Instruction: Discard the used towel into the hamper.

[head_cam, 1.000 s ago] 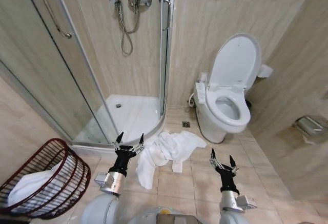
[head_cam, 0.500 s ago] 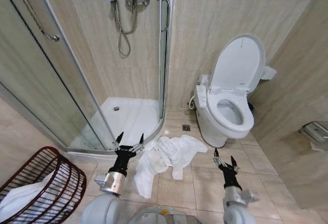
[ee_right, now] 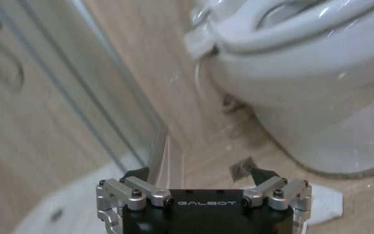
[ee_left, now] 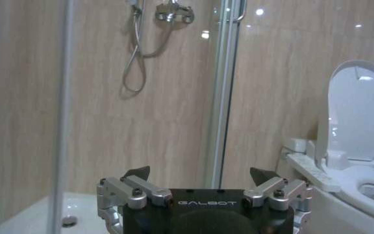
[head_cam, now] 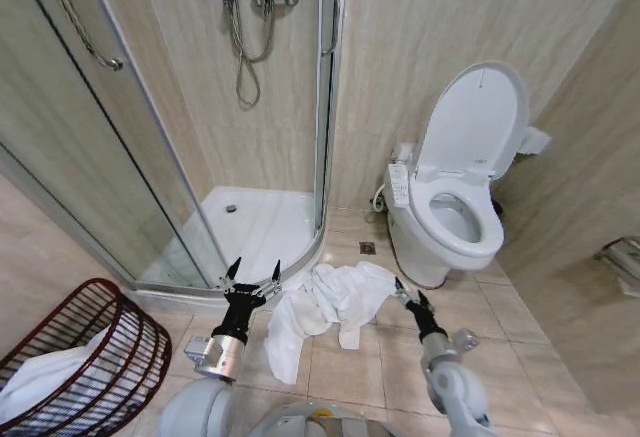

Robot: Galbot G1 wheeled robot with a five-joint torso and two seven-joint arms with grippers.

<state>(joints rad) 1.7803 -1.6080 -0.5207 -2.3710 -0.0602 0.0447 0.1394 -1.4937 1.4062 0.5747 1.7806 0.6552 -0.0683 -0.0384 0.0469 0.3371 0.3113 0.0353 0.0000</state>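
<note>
Hamper [head_cam: 90, 357] nearest, low on the robot's left, on the floor tiles, white cloth already lying inside. Left gripper [head_cam: 250, 275] raised beside it, jaws apart, empty, aimed at the shower. Right gripper [head_cam: 408, 293] tilted toward the towel, jaws spread, holding nothing. Used towel [head_cam: 325, 307] crumpled on the tiles between the two grippers, just below the shower tray's curb [head_cam: 250, 282], untouched. Toilet [head_cam: 455, 212] beyond, lid up. Judgement: task barely begun; grasp, carry and drop all remain.
</note>
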